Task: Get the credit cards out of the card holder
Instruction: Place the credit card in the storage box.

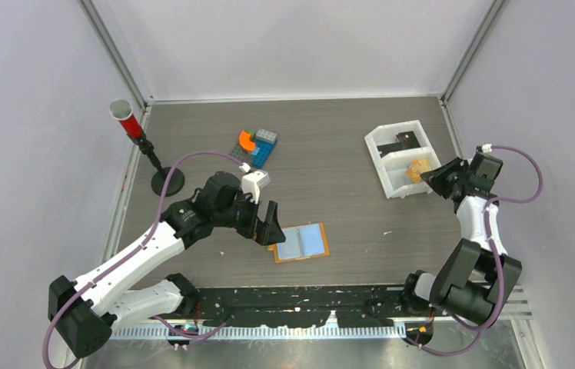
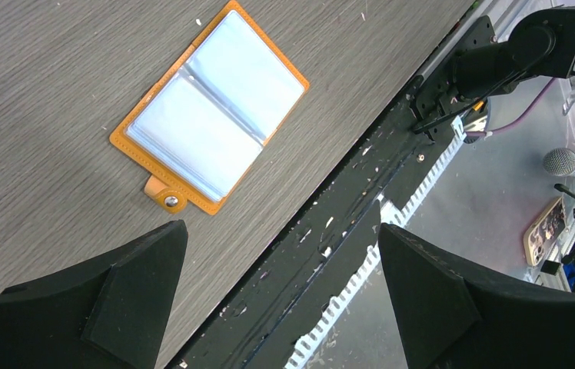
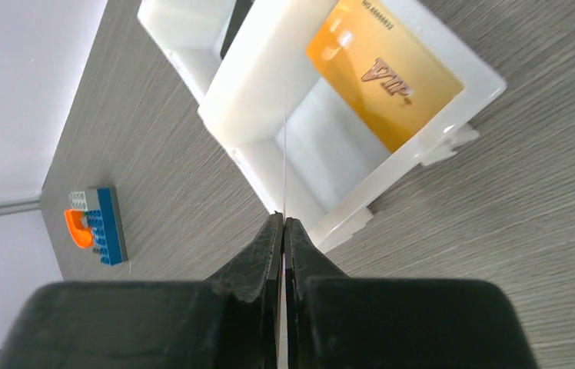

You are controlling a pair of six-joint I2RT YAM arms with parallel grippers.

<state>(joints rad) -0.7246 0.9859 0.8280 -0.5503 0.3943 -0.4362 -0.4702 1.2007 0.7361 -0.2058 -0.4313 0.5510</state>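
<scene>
Two cards [image 3: 380,73] sit in the tray [image 3: 254,84] at two o'clock; holder [image 2: 207,108] looks empty; left hand [image 2: 280,231] released, right hand [image 3: 284,223] clenched above tray.

Robot lab cell: white panel walls [image 1: 292,46], aluminium frame [image 1: 118,55]

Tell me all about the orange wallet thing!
The card holder is a flat tan-orange wallet, leather-like with stitched edges, lying open, inside up, on the grey table. Two pale blue clear sleeves fill it, and no card shows in them. A small tab with a silver snap sticks out of one edge. Only the table touches it; the open left gripper is close by.
</scene>
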